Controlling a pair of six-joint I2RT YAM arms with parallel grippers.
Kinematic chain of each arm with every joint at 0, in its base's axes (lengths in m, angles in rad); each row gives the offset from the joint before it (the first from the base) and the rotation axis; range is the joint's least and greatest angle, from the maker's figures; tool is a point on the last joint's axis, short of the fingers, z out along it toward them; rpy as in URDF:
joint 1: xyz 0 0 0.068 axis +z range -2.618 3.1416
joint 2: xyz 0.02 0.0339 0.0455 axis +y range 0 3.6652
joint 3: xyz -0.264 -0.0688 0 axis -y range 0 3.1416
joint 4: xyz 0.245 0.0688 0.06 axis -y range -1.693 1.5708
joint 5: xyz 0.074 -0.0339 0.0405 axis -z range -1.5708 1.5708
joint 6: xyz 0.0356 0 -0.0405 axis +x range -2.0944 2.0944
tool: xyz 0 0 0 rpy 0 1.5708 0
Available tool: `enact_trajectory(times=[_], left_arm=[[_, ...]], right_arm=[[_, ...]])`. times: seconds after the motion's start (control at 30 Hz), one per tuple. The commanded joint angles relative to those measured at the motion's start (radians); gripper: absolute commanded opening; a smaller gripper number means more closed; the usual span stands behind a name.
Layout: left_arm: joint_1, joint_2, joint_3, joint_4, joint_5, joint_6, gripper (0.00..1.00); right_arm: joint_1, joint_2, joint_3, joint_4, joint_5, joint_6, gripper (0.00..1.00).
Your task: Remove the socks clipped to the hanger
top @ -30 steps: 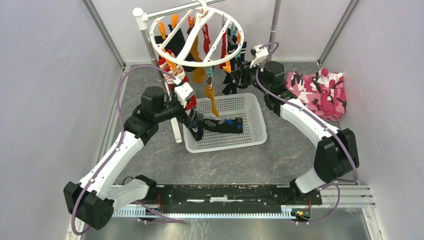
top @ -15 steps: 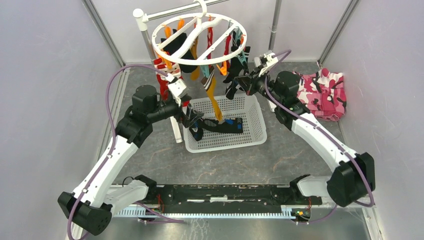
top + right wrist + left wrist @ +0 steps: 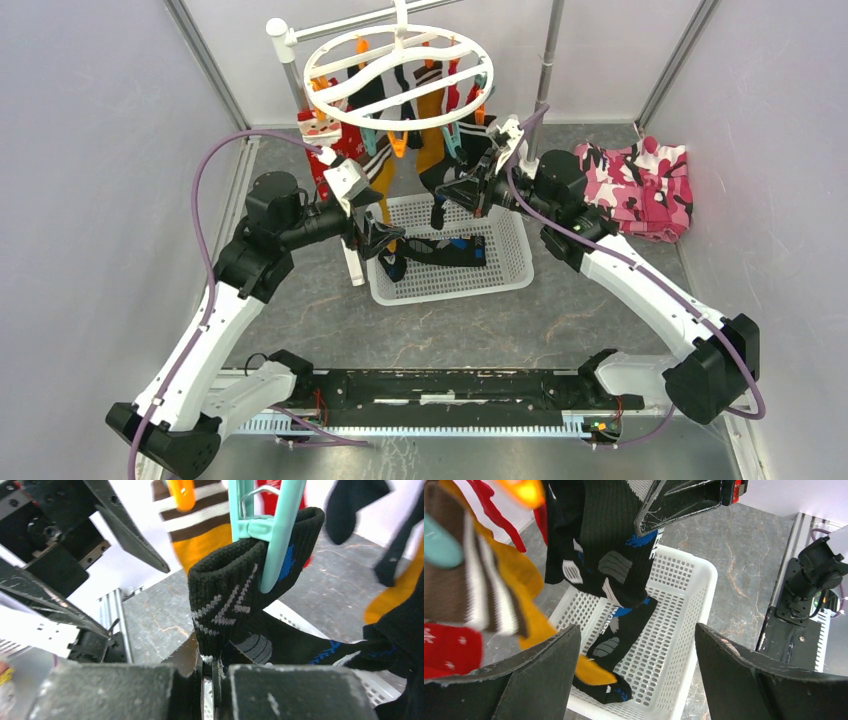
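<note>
The hanger [image 3: 400, 75], a round white ring with orange and teal clips, hangs over the basket with several socks [image 3: 400, 130] clipped under it. My right gripper [image 3: 465, 190] [image 3: 210, 660] is shut on the cuff of a black sock [image 3: 225, 600] with grey zigzags. A teal clip [image 3: 272, 535] still pinches that sock. My left gripper [image 3: 378, 240] [image 3: 636, 630] is open just left of it, over the basket, with nothing between its fingers [image 3: 524, 675]. The same black sock [image 3: 609, 545] hangs ahead of it, beside a mustard sock [image 3: 524, 595] and a red one [image 3: 449, 650].
A white perforated basket [image 3: 515, 265] [image 3: 684, 580] sits under the hanger with a black sock [image 3: 440, 250] [image 3: 619, 640] lying in it. A pink camouflage cloth [image 3: 640, 185] lies at the right. The white stand post [image 3: 290, 70] rises by my left arm.
My right gripper closed on the black sock's cuff and drew left and nearer. The hanger ring swung and turned, shifting the socks. My left arm rose a little.
</note>
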Motion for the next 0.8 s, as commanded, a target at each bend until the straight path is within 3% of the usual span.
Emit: enact_trajectory(times=[0.0, 0.17, 0.37, 0.6, 0.77], left_arm=[[-0.006, -0.008, 0.013, -0.005, 0.059, -0.003, 0.89], [-0.007, 0.051, 0.015, 0.048, 0.063, 0.015, 0.9], [-0.006, 0.129, 0.065, 0.056, 0.081, 0.077, 0.93], [-0.007, 0.152, 0.053, 0.013, 0.253, 0.113, 0.94], [-0.006, 0.16, 0.034, 0.059, 0.203, 0.132, 0.92]], right_arm=[[0.007, 0.0, 0.034, 0.086, -0.137, 0.072, 0.06], [0.01, 0.033, 0.025, 0.245, -0.245, 0.209, 0.08], [0.025, 0.057, 0.055, 0.279, -0.316, 0.247, 0.14], [0.037, 0.062, 0.013, 0.377, -0.344, 0.318, 0.18], [0.043, 0.093, 0.026, 0.455, -0.403, 0.385, 0.19]])
